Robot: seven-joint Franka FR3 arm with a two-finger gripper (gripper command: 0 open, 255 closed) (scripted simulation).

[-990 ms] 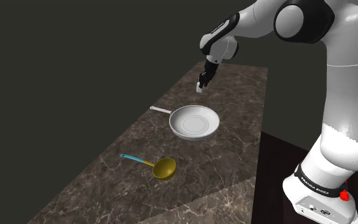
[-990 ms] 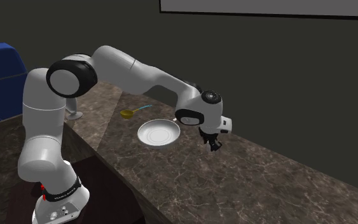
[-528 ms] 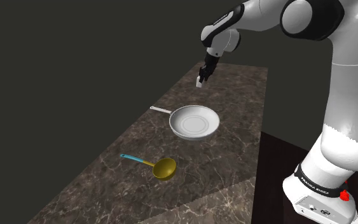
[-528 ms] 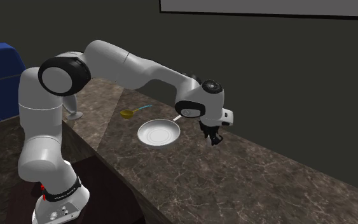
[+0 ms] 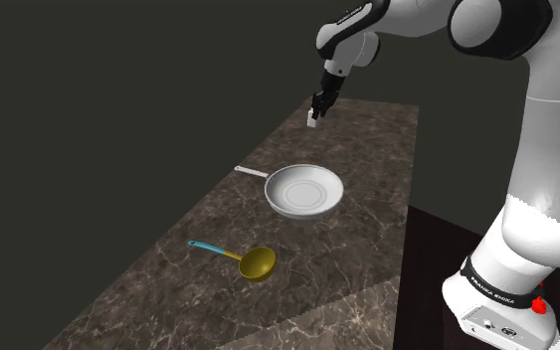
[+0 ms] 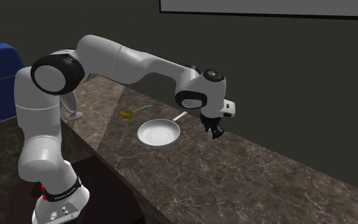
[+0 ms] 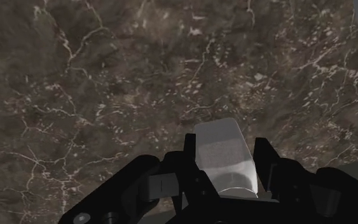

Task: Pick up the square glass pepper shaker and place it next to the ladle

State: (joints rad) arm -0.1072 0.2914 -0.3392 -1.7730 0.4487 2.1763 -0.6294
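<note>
Shoulder view: your gripper is holding the pale pepper shaker aloft over the counter's far end, well apart from the ladle. Second exterior view: the gripper is hanging beside the pan. Wrist view: both fingers are pressing the shaker's sides.

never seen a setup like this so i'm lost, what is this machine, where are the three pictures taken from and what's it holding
It is a white robot arm. Two pictures come from cameras set around it; the third comes from a camera on its hand, looking along its black two-finger tool. The tool is shut on a small pale square shaker, held above a dark veined counter. On the counter lie a white pan and a yellow ladle with a blue handle.
</note>
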